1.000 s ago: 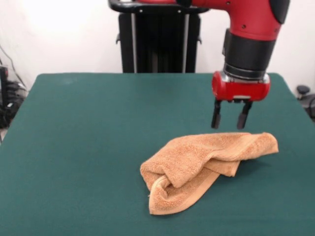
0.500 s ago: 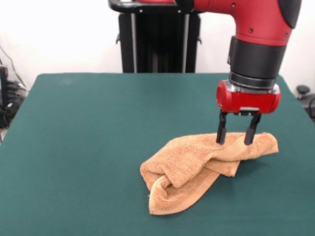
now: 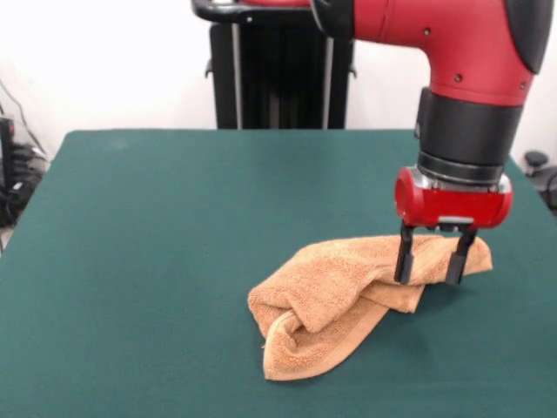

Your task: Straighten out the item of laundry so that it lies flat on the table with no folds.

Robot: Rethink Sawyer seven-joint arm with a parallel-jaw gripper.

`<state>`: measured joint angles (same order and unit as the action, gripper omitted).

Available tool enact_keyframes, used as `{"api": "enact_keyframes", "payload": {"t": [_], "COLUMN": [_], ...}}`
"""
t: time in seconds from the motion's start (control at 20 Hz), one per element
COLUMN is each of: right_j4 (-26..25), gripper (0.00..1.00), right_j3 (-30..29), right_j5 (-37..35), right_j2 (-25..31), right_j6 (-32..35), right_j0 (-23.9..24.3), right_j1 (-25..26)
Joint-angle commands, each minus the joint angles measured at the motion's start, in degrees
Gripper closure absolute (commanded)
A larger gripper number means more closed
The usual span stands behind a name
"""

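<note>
The towel (image 3: 348, 300) lies crumpled and folded on the green bench (image 3: 157, 244) — toward its right side. The claw (image 3: 429, 261) stands open, fingers hovering near the towel's right end — tips still above the cloth.

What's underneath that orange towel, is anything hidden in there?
The towel lies bunched on the green table, folded over itself. Only cloth and tabletop show; whatever its folds cover cannot be seen. The open gripper hovers near its right end.

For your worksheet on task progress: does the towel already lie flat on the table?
No, the towel is bunched in folds on the table.
</note>
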<state>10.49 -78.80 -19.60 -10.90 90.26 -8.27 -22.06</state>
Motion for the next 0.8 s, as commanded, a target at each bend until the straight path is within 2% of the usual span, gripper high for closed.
{"api": "enact_keyframes", "payload": {"t": [0.05, 0.25, 0.8], "right_j4": [2.58, 2.71, 2.74], "gripper": [0.0, 0.0, 0.0], "right_j3": [0.85, 1.51, 1.1], "right_j5": [-1.09, 0.28, -3.42], "right_j2": [3.0, 3.14, 2.75], "right_j6": [13.74, 13.62, 13.0], "right_j0": [-1.11, -1.06, -1.01], "right_j1": [4.89, 6.43, 4.24]}}
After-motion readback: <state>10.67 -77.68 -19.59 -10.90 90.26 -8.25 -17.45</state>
